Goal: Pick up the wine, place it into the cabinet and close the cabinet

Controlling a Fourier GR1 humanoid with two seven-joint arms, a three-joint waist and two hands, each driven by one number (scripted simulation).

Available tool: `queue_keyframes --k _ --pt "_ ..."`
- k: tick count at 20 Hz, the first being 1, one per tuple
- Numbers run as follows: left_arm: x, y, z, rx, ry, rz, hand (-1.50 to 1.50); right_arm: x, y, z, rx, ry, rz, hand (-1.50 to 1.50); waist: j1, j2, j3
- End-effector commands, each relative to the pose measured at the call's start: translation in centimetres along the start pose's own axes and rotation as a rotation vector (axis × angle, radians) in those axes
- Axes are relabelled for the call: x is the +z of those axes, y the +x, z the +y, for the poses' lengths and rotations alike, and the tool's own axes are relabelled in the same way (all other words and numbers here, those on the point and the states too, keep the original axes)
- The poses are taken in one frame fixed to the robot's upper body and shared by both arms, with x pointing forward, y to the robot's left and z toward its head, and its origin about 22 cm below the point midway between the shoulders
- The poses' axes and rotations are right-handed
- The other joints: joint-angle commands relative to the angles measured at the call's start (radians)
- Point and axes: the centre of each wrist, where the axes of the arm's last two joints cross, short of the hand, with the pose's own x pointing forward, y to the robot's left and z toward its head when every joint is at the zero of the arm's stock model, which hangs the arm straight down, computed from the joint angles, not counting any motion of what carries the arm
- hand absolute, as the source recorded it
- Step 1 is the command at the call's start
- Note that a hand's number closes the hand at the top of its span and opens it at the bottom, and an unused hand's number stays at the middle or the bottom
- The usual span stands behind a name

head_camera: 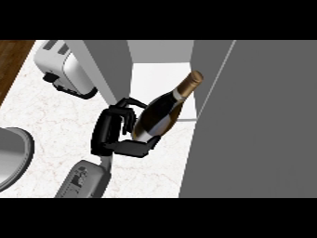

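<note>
Counter: white marbled top (51, 130), wood floor (3, 69) past its upper-left edge.
Cabinet: grey, open; its door (257, 121) fills the right of my view, edge-on near the bottle. A grey side panel (109, 69) stands left of the opening; pale inner shelf (157, 81) shows between panel and door.
Wine: dark bottle (159, 114) with gold neck and cap, white band under the neck. Tilted, neck pointing up-right toward the door's edge, base low near my palm. It lies over the front edge of the shelf, neck end in the opening.
Left hand: black (113, 130), fingers and thumb curled round the lower body of the bottle, gripping it from the left. Grey forearm (85, 179) comes in from the lower edge.
Right hand: does not show.
Toaster: white and grey (68, 69), on the counter left of the side panel, apart from my hand.
Round grey object: at the left edge (3, 158), partly cut off; cannot tell what it is.
</note>
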Motion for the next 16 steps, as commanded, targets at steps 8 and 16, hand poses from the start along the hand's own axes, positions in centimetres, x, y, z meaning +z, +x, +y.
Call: queue_keyframes --k 8,16 --pt "-4.6 -1.4 -1.3 -0.046 -0.019 0.051 1.50 2.3 5.1 -0.9 -0.123 0.046 -0.064 -1.50 -0.017 0.003 -0.001" --pt "-6.5 -2.4 -2.3 -0.003 -0.010 0.056 1.50 1.6 2.8 -0.5 -0.114 0.023 -0.054 -1.50 -0.011 0.006 0.000"
